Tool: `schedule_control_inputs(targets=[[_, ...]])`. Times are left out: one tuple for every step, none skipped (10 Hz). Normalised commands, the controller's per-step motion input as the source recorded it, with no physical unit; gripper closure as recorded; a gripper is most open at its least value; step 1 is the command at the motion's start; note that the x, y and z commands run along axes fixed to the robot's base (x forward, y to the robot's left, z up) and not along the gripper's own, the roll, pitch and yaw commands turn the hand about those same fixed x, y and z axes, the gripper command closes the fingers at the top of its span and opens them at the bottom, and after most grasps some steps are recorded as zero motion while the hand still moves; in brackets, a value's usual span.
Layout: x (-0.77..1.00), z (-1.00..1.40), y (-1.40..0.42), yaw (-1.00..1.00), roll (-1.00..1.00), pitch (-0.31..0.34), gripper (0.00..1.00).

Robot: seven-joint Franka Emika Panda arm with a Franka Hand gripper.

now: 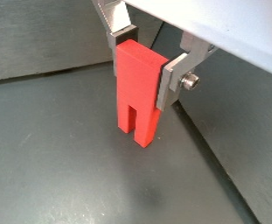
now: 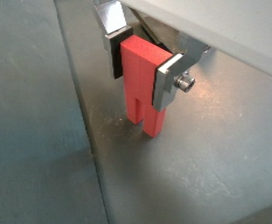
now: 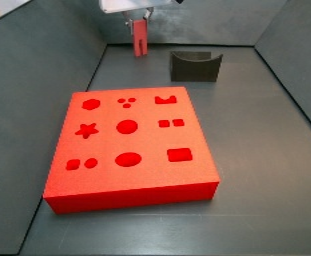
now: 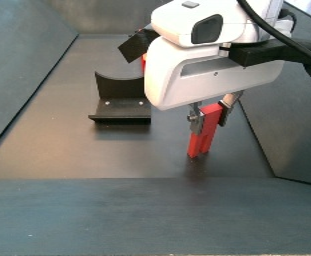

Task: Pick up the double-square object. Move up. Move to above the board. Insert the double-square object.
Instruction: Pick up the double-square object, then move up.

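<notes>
Grey floor, peg [image 1: 138,92] clamped upright in gripper [image 1: 142,63], far corner. Lift straight, keep slot vertical, then cross to board [image 3: 128,150].

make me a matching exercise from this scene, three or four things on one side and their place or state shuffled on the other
Things:
1. gripper
2. double-square object
3. board
4. dark grey U-shaped block

States:
A. lies flat on the floor, holes in its top unfilled
B. shut on the peg at the far end of the bin
C. stands on the floor, untouched
D. upright between the fingers, forked end down

Pairs: 1-B, 2-D, 3-A, 4-C
</notes>
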Motion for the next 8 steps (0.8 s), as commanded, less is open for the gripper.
schedule_control_inputs(targets=[[0.00, 0.00, 0.00, 0.00, 0.00, 0.000, 1.00], [0.00, 0.00, 0.00, 0.00, 0.00, 0.000, 1.00], [0.00, 0.00, 0.00, 0.00, 0.00, 0.000, 1.00], [0.00, 0.00, 0.00, 0.00, 0.00, 0.000, 1.00], [0.00, 0.00, 0.00, 0.00, 0.00, 0.000, 1.00], [0.00, 0.00, 0.00, 0.00, 0.00, 0.000, 1.00], [0.00, 0.00, 0.00, 0.00, 0.00, 0.000, 1.00], [0.00, 0.83, 0.00, 0.00, 0.00, 0.000, 1.00]])
